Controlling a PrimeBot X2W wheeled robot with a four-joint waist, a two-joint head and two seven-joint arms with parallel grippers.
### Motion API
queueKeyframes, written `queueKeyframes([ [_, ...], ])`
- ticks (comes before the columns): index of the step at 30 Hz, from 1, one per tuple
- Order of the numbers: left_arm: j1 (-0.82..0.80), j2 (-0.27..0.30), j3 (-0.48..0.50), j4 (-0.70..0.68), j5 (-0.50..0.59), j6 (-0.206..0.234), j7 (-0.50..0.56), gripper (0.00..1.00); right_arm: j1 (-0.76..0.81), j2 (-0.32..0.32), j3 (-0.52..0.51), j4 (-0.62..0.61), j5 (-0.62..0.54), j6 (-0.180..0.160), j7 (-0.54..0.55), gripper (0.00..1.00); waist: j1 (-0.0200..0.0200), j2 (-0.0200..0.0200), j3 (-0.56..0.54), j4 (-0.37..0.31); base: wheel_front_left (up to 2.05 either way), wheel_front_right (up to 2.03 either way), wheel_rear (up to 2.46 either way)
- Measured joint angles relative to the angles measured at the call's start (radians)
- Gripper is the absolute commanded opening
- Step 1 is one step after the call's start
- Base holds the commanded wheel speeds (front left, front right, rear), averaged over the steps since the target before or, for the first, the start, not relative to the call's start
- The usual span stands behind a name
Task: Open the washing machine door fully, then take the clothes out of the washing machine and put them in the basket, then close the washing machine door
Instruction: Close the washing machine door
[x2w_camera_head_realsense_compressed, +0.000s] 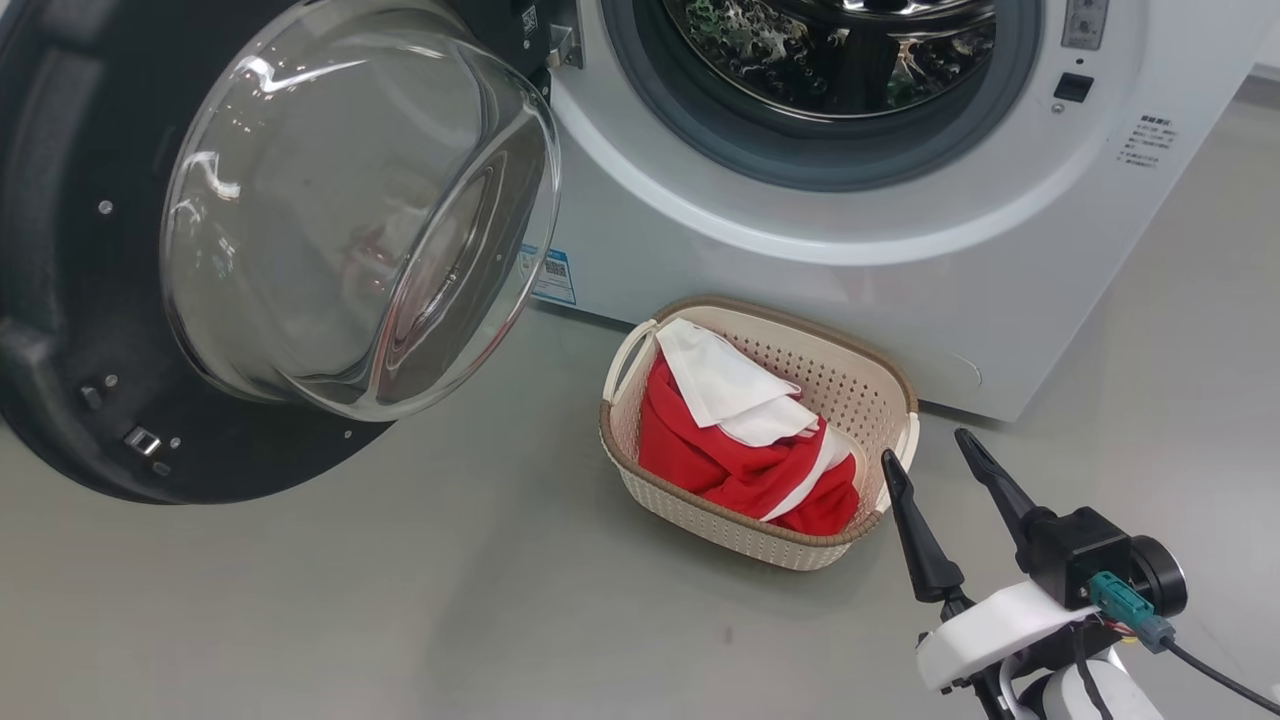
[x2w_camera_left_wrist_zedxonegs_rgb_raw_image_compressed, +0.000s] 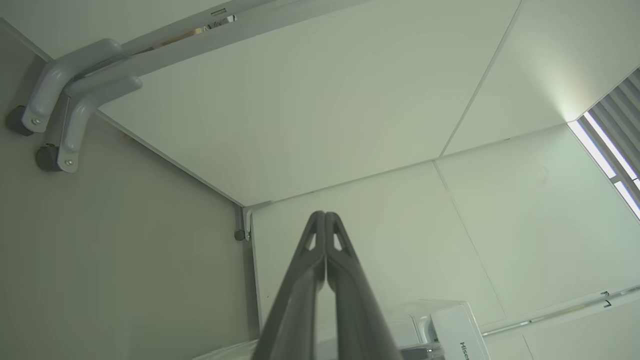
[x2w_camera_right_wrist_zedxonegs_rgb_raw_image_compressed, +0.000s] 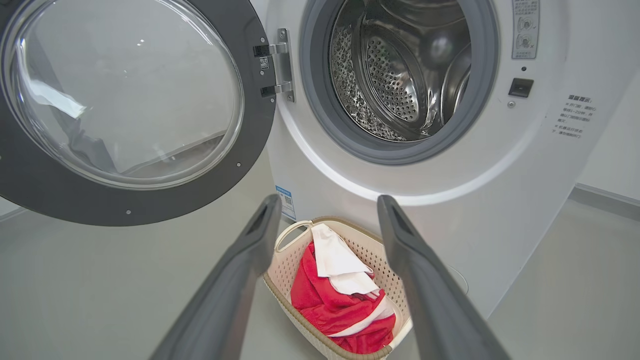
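The washing machine stands with its round black door swung wide open to the left, glass bowl facing me. The steel drum looks bare inside. The clothes, red fabric with a white stripe and a white cloth on top, lie in the cream basket on the floor before the machine. My right gripper is open, hanging just right of the basket with nothing between its fingers. My left gripper is shut on nothing, pointing at white wall panels.
Grey floor spreads around the basket. The open door overhangs the floor at the left. In the left wrist view a white panel frame on castor feet and the machine's top corner show.
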Motion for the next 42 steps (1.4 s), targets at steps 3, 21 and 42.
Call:
queueKeyframes([
  [3,-0.022,0.022,-0.013,0.041,0.0,0.009,0.02,0.0,-0.006,-0.003,0.001,-0.005,-0.002,0.0,0.001,1.0,0.0,0.0,0.016,-0.011,0.0,0.0,0.0],
  [21,-0.092,0.069,-0.119,0.207,0.006,0.011,0.158,0.0,-0.04,-0.024,-0.02,-0.016,-0.008,0.0,0.009,1.0,0.0,0.0,0.079,-0.046,0.0,0.0,0.0],
  [42,-0.102,0.089,-0.2,0.304,-0.014,-0.111,0.375,0.0,-0.042,-0.03,-0.024,-0.014,-0.008,0.0,0.009,1.0,0.0,0.0,0.086,-0.019,0.0,0.0,0.0],
])
